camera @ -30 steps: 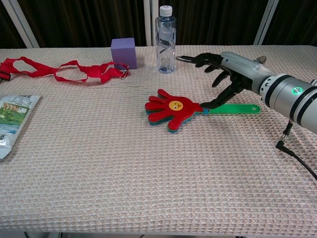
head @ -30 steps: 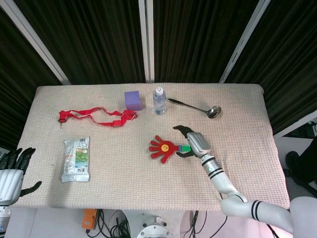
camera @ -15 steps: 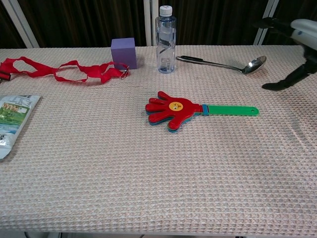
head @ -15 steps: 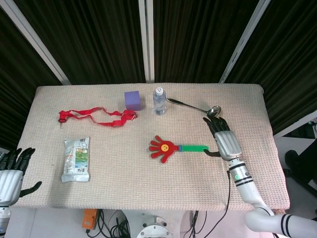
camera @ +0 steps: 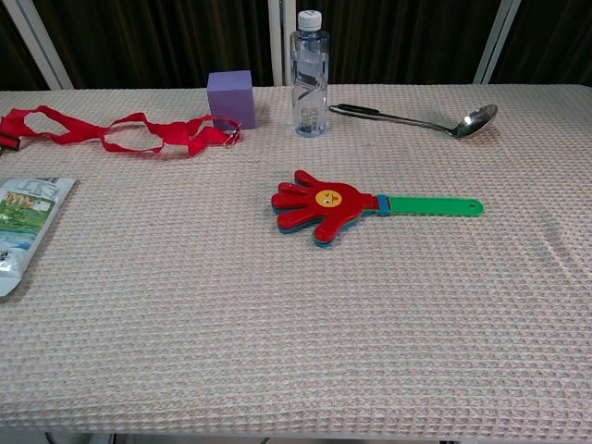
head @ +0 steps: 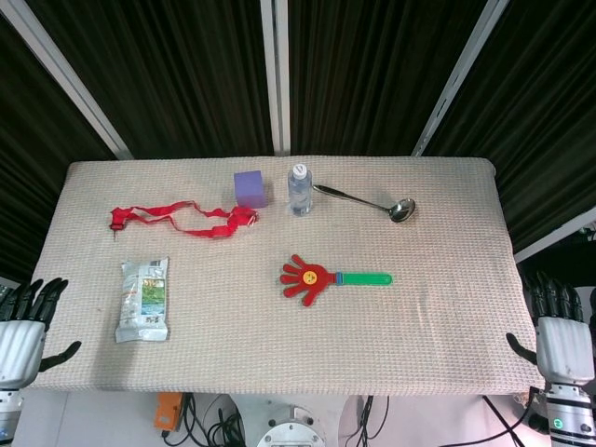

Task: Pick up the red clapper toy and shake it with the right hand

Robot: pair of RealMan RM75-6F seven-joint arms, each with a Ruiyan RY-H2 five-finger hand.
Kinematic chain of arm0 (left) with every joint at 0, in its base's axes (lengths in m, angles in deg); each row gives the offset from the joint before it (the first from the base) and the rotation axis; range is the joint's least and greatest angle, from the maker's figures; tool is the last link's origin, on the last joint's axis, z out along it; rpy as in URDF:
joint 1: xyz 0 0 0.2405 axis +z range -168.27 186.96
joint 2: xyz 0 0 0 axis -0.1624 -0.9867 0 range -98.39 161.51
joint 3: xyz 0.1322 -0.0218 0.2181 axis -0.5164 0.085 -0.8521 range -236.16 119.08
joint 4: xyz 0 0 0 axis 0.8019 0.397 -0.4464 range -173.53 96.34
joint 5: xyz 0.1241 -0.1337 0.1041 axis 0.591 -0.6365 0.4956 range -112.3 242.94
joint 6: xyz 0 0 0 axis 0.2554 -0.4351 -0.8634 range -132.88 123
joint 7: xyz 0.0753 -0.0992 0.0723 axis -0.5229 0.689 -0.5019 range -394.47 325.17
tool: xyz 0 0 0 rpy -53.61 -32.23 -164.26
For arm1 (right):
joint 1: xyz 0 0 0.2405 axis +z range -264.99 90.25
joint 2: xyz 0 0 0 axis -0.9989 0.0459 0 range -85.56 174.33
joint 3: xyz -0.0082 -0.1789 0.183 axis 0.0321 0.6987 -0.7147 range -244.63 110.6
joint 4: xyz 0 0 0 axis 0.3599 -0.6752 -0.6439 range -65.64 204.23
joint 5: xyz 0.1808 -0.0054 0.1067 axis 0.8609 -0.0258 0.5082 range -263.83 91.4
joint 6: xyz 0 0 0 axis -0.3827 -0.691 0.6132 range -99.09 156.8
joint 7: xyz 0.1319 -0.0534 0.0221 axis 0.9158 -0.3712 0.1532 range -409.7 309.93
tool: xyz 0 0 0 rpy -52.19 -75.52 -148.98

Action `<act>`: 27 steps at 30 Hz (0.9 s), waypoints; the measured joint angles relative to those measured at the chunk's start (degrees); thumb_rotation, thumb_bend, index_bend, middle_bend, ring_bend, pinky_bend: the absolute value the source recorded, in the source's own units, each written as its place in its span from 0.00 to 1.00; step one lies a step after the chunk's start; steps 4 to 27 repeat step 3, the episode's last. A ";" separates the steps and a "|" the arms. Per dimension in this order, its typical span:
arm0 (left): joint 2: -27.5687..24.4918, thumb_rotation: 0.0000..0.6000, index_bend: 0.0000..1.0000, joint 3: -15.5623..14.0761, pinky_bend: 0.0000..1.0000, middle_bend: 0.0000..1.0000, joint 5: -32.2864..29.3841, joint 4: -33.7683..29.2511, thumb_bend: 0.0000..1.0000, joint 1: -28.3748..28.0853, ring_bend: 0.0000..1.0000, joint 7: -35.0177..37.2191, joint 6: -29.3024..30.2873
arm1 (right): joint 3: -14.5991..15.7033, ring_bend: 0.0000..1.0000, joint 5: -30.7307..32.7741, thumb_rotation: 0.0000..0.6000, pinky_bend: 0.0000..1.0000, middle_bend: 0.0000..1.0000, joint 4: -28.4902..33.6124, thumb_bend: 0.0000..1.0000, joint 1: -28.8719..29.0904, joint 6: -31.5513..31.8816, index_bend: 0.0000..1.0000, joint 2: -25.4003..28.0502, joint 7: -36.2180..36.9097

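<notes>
The red clapper toy (head: 312, 277) (camera: 319, 204) lies flat near the middle of the table, its hand-shaped end to the left and its green handle (head: 365, 278) (camera: 430, 204) pointing right. Nothing touches it. My right hand (head: 559, 335) hangs off the table's right front corner, fingers spread and empty, far from the toy. Off the left front corner my left hand (head: 22, 329) is also open and empty. Neither hand shows in the chest view.
A purple cube (head: 249, 187), a water bottle (head: 299, 190) and a metal ladle (head: 368, 201) stand along the back. A red strap (head: 177, 219) lies at back left, a snack packet (head: 143, 299) at front left.
My right hand has drawn back from the clapper's handle, moving right and toward the front, and now hangs off the table's edge. The toy has stayed where it lay.
</notes>
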 measured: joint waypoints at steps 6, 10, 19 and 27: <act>0.10 1.00 0.06 0.00 0.01 0.06 -0.25 0.16 0.12 -0.02 0.00 0.07 -0.33 | -0.07 0.00 -0.48 1.00 0.00 0.00 -1.68 0.09 -1.48 0.46 0.00 -0.17 1.20; 0.10 1.00 0.06 0.00 0.01 0.06 -0.25 0.16 0.12 -0.02 0.00 0.07 -0.33 | -0.07 0.00 -0.48 1.00 0.00 0.00 -1.68 0.09 -1.48 0.46 0.00 -0.17 1.20; 0.10 1.00 0.06 0.00 0.01 0.06 -0.25 0.16 0.12 -0.02 0.00 0.07 -0.33 | -0.07 0.00 -0.48 1.00 0.00 0.00 -1.68 0.09 -1.48 0.46 0.00 -0.17 1.20; 0.10 1.00 0.06 0.00 0.01 0.06 -0.25 0.16 0.12 -0.02 0.00 0.07 -0.33 | -0.07 0.00 -0.48 1.00 0.00 0.00 -1.68 0.09 -1.48 0.46 0.00 -0.17 1.20</act>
